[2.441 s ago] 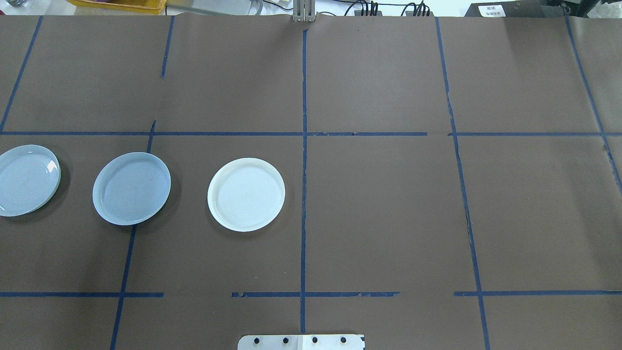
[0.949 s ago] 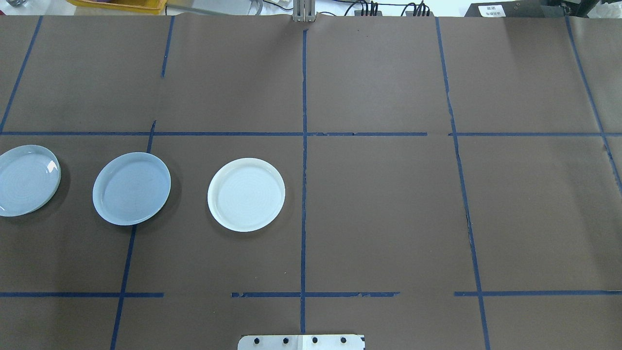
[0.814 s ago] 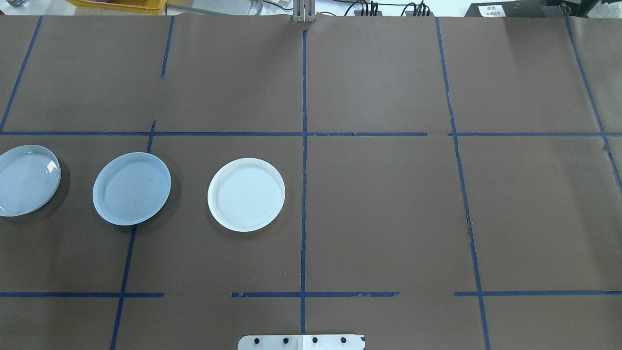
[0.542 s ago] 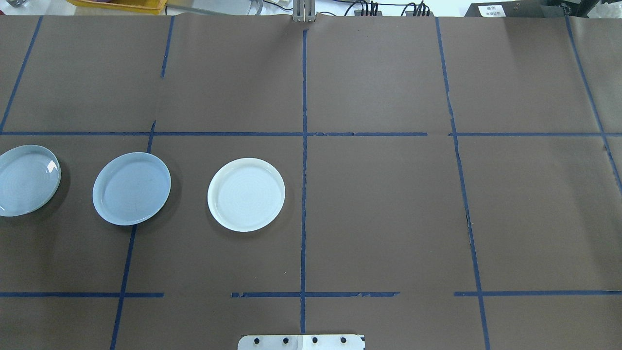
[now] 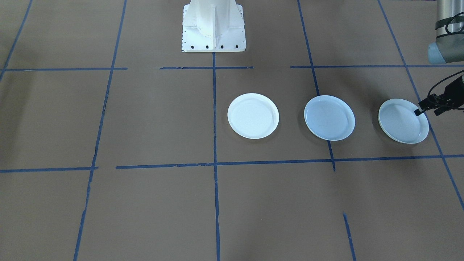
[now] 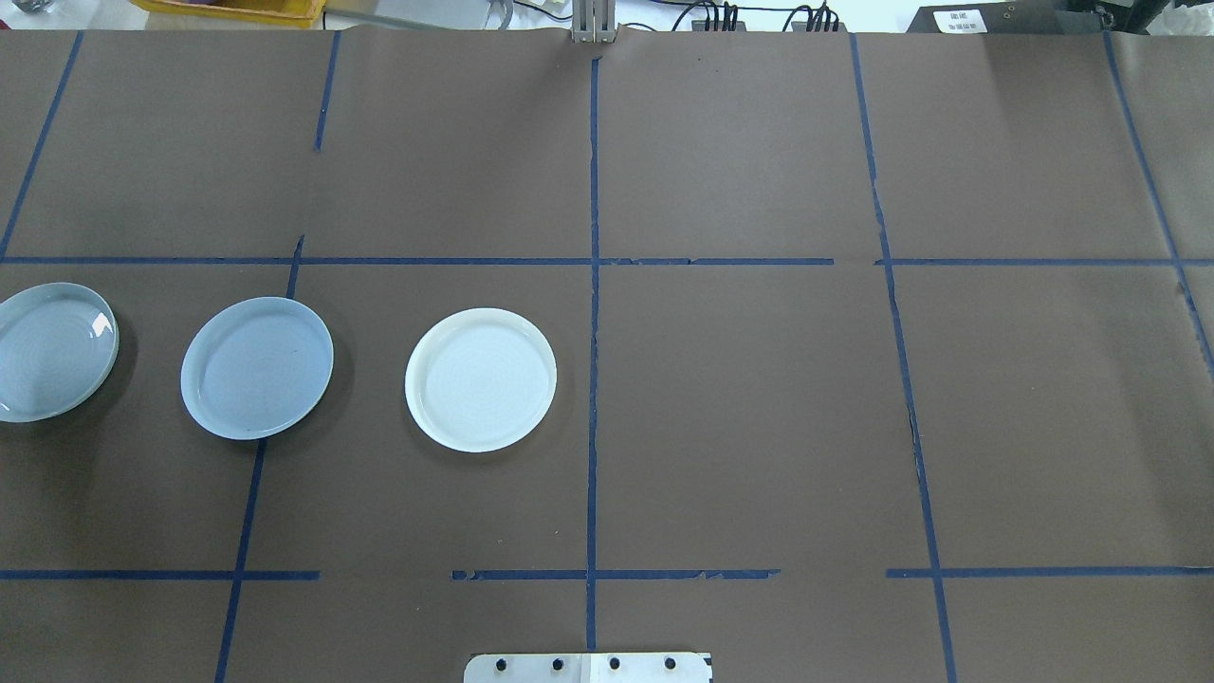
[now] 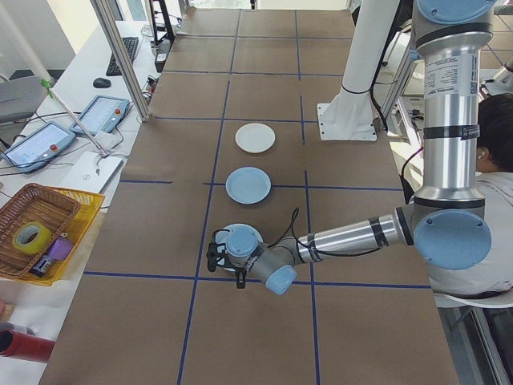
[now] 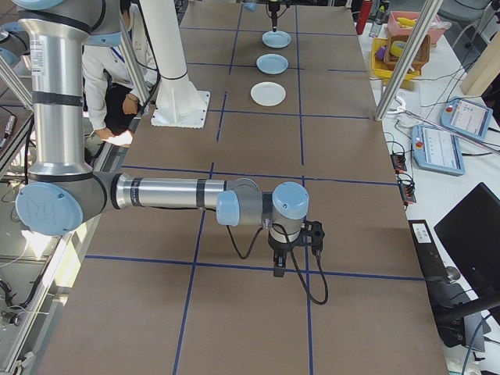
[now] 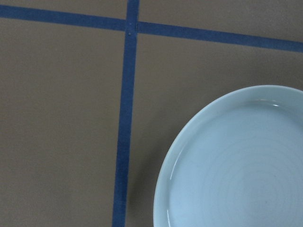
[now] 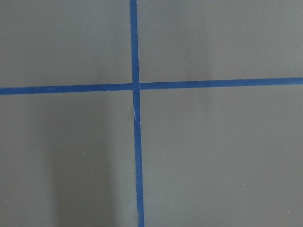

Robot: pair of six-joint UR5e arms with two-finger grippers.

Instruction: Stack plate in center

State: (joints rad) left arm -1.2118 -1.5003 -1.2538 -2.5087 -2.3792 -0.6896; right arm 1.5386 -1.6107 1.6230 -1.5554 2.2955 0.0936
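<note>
Center plate (image 6: 257, 368) sat middle of three, between ringed plate (image 6: 55, 351) far left and white plate (image 6: 481, 379). Probably rigid, glossy, breakable; pinch the raised rim. Left gripper (image 5: 425, 110) over ringed plate's edge, right gripper (image 8: 293, 251) well apart; jaws of both: cannot tell.

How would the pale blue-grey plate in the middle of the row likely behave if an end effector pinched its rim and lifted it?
The middle plate looks rigid, so it probably keeps its shape. Its glossy surface suggests that a pinch on the thin raised rim could slip. Being shallow and flat-based, it should slide rather than roll if pushed on the paper-covered table.
</note>
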